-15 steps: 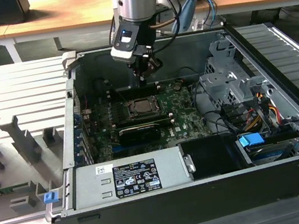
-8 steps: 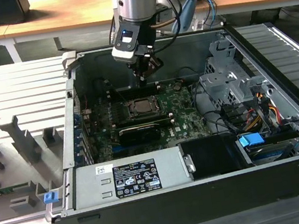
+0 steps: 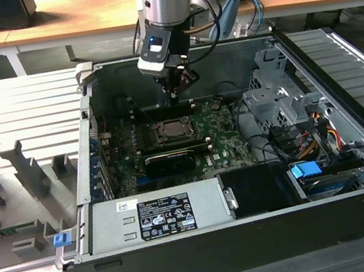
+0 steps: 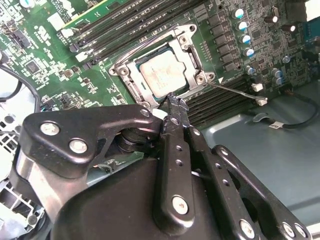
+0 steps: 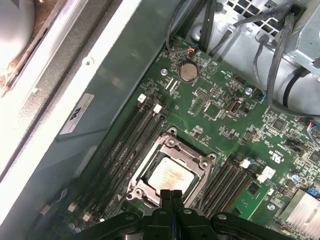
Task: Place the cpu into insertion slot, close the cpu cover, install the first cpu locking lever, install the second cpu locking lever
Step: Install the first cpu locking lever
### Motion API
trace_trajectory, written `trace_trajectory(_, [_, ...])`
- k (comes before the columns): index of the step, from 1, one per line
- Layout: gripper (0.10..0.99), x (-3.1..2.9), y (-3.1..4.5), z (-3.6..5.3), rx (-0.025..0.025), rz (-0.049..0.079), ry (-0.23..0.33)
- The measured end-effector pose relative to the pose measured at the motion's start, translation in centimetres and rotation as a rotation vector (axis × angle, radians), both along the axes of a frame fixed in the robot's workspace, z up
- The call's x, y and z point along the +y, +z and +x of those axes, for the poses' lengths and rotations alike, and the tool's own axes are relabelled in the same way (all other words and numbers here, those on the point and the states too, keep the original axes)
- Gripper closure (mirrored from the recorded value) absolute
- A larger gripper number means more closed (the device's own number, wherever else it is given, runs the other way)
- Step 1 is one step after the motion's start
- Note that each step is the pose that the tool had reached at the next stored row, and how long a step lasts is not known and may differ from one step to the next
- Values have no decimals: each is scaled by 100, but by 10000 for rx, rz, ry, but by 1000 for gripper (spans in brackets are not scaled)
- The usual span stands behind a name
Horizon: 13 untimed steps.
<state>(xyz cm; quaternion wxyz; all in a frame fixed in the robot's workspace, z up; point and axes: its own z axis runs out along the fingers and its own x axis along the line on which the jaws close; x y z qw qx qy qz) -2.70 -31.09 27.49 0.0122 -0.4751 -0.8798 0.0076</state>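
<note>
The cpu (image 4: 161, 75) lies silvery and flat in the insertion slot (image 4: 126, 70) on the green board. The dark cpu cover (image 4: 192, 54) lies down around it, and the chip shows through its window. One thin locking lever (image 4: 235, 92) sticks out sideways from a socket corner; another wire lever (image 4: 150, 42) runs along the socket's edge. My gripper (image 4: 174, 100) hovers just off the socket's edge, shut with nothing in it. The first wrist view has the cpu (image 5: 170, 175), the cover (image 5: 192, 157) and the gripper (image 5: 171, 194). The exterior view shows the gripper (image 3: 175, 95) above the slot (image 3: 170, 131).
Memory slots (image 5: 127, 150) flank the socket. A long black card (image 3: 168, 159) lies in front of it, a power supply (image 3: 157, 214) nearer still. The drive cage (image 3: 282, 101) and cables (image 3: 303, 143) stand at the exterior view's right. The case wall (image 5: 100, 100) is close behind.
</note>
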Motion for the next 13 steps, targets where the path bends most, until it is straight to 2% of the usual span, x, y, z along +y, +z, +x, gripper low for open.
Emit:
trace_trajectory(7, [980,0,0,0,0,0,392])
trace_trajectory(13, [980,0,0,0,0,0,936])
